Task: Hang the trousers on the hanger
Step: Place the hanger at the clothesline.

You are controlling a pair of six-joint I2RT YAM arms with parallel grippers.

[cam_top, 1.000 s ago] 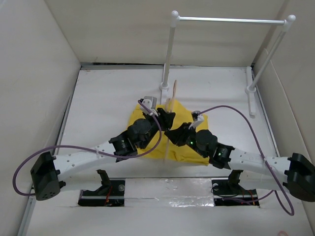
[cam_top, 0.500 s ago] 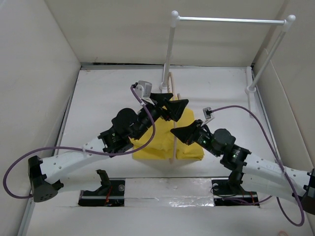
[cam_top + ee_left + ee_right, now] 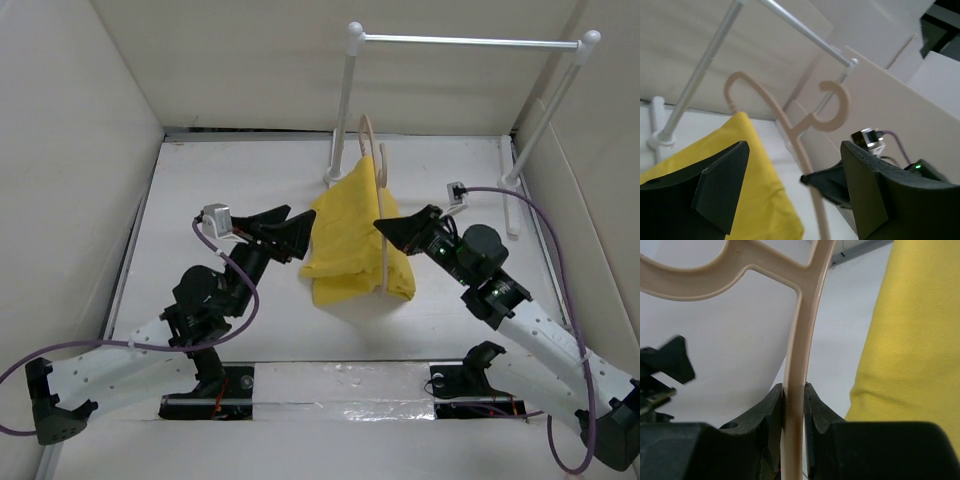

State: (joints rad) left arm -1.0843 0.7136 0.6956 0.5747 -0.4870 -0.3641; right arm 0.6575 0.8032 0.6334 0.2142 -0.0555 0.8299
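Observation:
The yellow trousers [image 3: 345, 235] hang folded over the pale beige hanger [image 3: 381, 268], which stands nearly upright above the table with its hook [image 3: 371, 135] toward the rail. My right gripper [image 3: 383, 228] is shut on the hanger's slim arm; in the right wrist view the arm [image 3: 800, 340] runs straight between the jaws of that gripper [image 3: 794, 390], with the trousers [image 3: 905, 340] just to the right. My left gripper [image 3: 297, 230] stands open a little left of the cloth, holding nothing. In its own view this gripper [image 3: 794, 165] frames the hanger [image 3: 790, 127] and the trousers [image 3: 740, 170].
A white rail [image 3: 470, 41] on two posts stands at the back of the table, close behind the hanger's hook, also seen in the left wrist view [image 3: 705, 65]. Pale walls close in the table on the left, right and back.
The right arm has raised the hanger upright with the trousers draped over it and carried it toward the rail. The left gripper opened, let go of the cloth and drew back to the left.

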